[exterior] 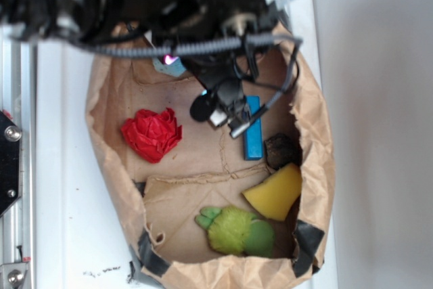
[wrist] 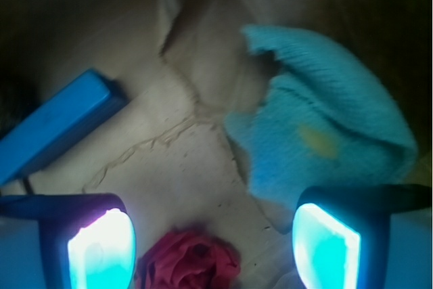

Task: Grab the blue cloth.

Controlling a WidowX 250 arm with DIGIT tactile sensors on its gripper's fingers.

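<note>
The blue cloth lies crumpled on the floor of the brown paper bag, up at its far end beside the rigid blue block, and from the wrist view it sits ahead of the gripper and off toward one side. The fingers stand wide apart with nothing between them, the red paper ball showing in the gap. To do this well, I'd say the arm should shift until the cloth's fuzzy bulk is centred between the pads, then sink low and pinch a fold, keeping clear of the block.
</note>
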